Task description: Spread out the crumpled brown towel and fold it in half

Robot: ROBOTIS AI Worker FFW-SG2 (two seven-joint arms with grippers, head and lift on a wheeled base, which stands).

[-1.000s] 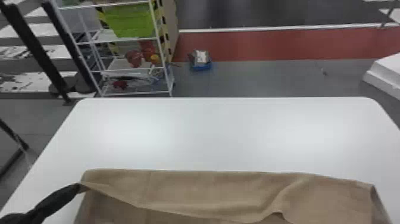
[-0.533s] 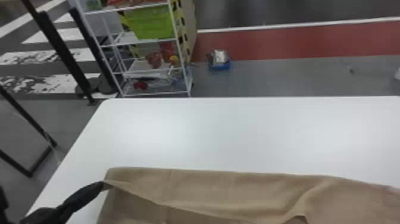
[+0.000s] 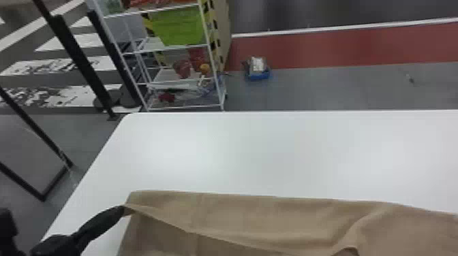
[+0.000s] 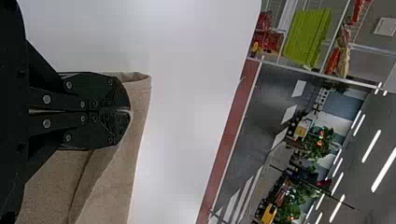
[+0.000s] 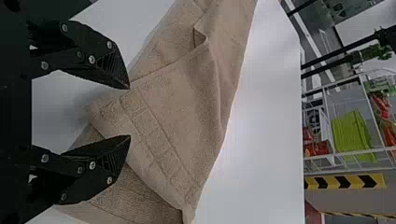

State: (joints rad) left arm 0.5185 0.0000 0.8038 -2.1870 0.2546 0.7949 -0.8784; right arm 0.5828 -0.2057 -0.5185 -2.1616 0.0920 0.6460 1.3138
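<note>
Closed on the brown towel [image 3: 245, 211] near 1 corner, my left gripper [image 3: 123, 210] is at the head view's lower left. I judge spreading is the step in hand. Rightward along that view's bottom, the towel lies on the white table [image 3: 272, 149], far edge fairly straight, a slanting overlap and a raised crease breaking its surface. My right gripper [image 5: 130, 111] has 2 fingers apart at the towel's banded end; next it should pinch there, so I can pull out the folds.
</note>
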